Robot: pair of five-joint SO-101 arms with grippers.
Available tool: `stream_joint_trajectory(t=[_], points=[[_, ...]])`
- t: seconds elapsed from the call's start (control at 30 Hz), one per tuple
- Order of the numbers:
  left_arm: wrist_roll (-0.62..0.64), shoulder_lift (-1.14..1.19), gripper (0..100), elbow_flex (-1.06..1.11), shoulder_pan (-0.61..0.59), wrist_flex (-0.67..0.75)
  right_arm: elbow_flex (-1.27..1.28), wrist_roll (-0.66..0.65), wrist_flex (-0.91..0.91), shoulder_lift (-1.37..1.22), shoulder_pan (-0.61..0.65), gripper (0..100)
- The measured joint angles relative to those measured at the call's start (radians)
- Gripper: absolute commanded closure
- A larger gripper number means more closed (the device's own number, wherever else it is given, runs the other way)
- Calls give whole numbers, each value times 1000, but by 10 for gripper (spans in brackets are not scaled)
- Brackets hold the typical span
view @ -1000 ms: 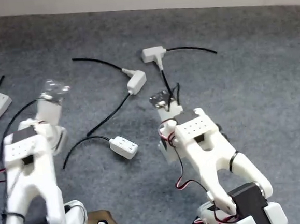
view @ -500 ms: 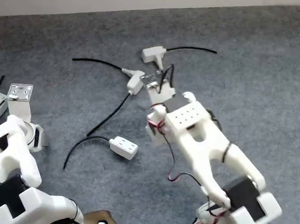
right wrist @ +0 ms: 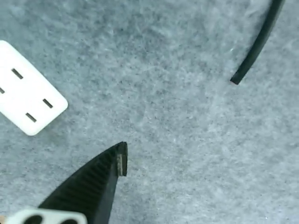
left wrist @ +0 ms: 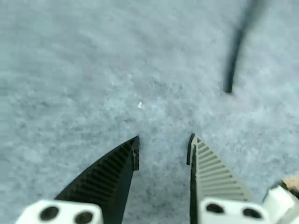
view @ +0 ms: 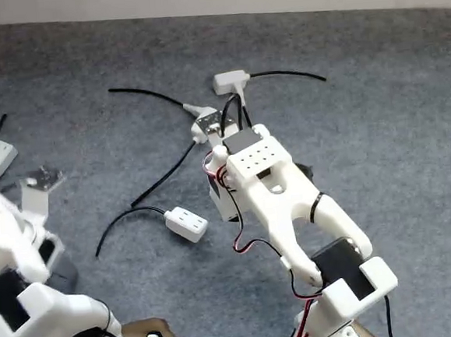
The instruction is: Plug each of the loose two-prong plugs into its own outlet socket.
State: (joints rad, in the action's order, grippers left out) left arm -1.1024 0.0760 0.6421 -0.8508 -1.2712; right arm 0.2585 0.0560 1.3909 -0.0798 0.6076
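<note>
1. Socket [view: 187,222], white with a black cord, lies flat on grey carpet [view: 394,124], at 8 o'clock from the right gripper [view: 208,125].
2. White plug [view: 230,81] sits near that gripper, at 12 o'clock from it.
3. Right gripper seems spread open, with one finger [right wrist: 119,158] above the carpet.
4. Left gripper [left wrist: 163,147], at 9 o'clock from the socket, hangs open above the carpet.

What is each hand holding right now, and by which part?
Nothing is held. The left hand is open over bare carpet, and the right hand is open too, with nothing against its finger.

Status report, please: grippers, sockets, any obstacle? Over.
Left gripper open, empty, above carpet. Right gripper near outlet socket. Black cable end lies nearby.
</note>
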Motion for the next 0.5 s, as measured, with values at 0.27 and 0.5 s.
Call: stream_joint_trajectory(t=[0.27,0.5], points=[[94,3,797,-64,-75,180,0,-17,3,0,0,409],[365,6,797,-278,-87,528,3,-23,3,0,-5,409]])
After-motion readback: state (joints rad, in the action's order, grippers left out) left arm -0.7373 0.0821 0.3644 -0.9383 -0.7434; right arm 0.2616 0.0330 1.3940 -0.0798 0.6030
